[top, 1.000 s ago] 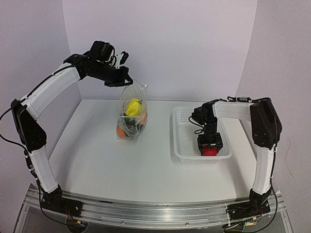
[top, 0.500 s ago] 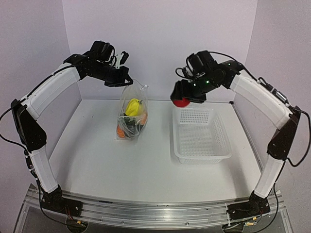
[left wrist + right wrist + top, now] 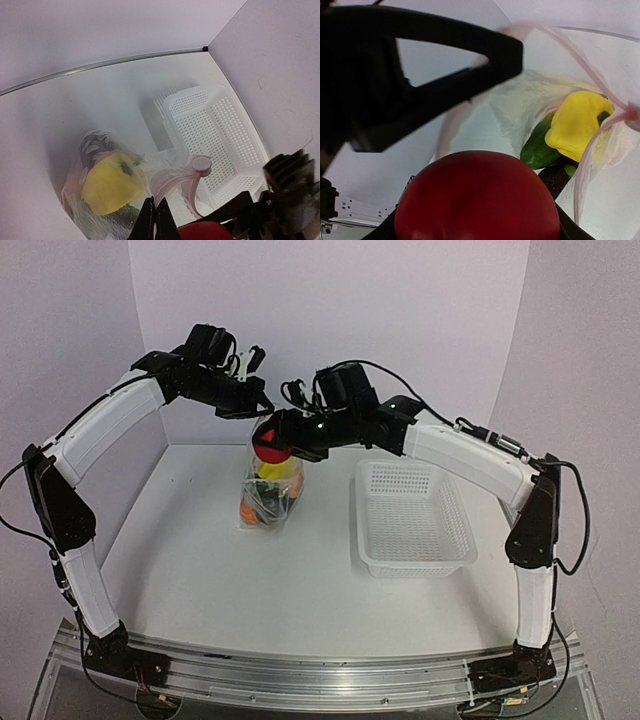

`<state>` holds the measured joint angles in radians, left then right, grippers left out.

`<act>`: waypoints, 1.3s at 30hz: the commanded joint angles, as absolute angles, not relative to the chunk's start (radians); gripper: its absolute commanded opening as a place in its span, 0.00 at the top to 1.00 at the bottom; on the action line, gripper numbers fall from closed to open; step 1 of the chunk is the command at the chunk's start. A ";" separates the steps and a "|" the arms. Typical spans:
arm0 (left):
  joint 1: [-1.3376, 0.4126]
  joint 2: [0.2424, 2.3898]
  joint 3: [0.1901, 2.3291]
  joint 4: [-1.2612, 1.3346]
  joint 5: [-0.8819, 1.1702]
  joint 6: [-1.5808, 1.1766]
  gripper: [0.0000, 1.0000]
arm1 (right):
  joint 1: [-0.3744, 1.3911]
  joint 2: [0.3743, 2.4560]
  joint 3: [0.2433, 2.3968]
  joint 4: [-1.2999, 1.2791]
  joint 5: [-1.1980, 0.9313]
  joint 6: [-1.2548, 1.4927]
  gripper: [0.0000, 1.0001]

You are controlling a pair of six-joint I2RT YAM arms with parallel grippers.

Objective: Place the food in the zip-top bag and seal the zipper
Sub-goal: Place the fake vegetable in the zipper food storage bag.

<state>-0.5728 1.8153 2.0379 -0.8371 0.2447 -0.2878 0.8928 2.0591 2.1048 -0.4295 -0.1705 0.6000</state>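
Note:
The clear zip-top bag (image 3: 270,492) stands on the table, held up by its top edge. My left gripper (image 3: 252,407) is shut on that edge, as the left wrist view (image 3: 155,220) shows. Inside the bag lie a yellow pepper (image 3: 283,470), a green piece (image 3: 540,147), an orange piece (image 3: 247,508) and dark ones. My right gripper (image 3: 272,443) is shut on a red apple (image 3: 270,448) and holds it right above the bag's open mouth. The apple fills the lower right wrist view (image 3: 477,197). The pink-white zipper strip (image 3: 172,175) hangs open in a loop.
A white perforated basket (image 3: 412,518) stands to the right of the bag, with nothing showing in it. It also shows in the left wrist view (image 3: 210,130). The back wall and side walls stand close round the table.
My right arm lifted the red apple out of the basket, then swung it left to the bag's mouth. The left arm and the bag have not moved.

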 commanded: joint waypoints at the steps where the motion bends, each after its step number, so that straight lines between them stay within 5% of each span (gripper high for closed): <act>1: -0.572 1.784 2.077 -0.801 0.279 -0.278 1.00 | 0.899 2.053 2.112 -0.392 -0.123 0.593 0.96; 3: -0.572 1.784 2.076 -0.800 0.294 -0.278 1.00 | 0.900 2.072 2.123 -0.415 -0.098 0.573 0.89; 8: -0.572 1.785 2.072 -0.795 0.330 -0.282 1.00 | 0.904 2.131 2.175 -0.525 -0.005 0.510 0.44; 14: -0.572 1.780 2.068 -0.796 0.335 -0.287 1.00 | 0.910 2.168 2.251 -0.625 0.043 0.474 0.11; 27: -0.566 1.785 2.047 -0.808 0.260 -0.340 1.00 | 0.985 2.082 2.428 -0.691 -0.039 0.372 0.05; 35: -0.565 1.795 2.073 -0.824 0.178 -0.399 1.00 | 1.132 1.843 2.127 -0.720 0.503 0.579 0.15; 39: -0.565 1.798 2.086 -0.820 0.165 -0.440 1.00 | 1.139 1.835 2.075 -0.881 0.501 0.798 0.10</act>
<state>-0.5701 1.8153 2.0380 -0.8388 0.2067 -0.3839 1.1573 1.8492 2.1216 -0.7318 0.3581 0.5515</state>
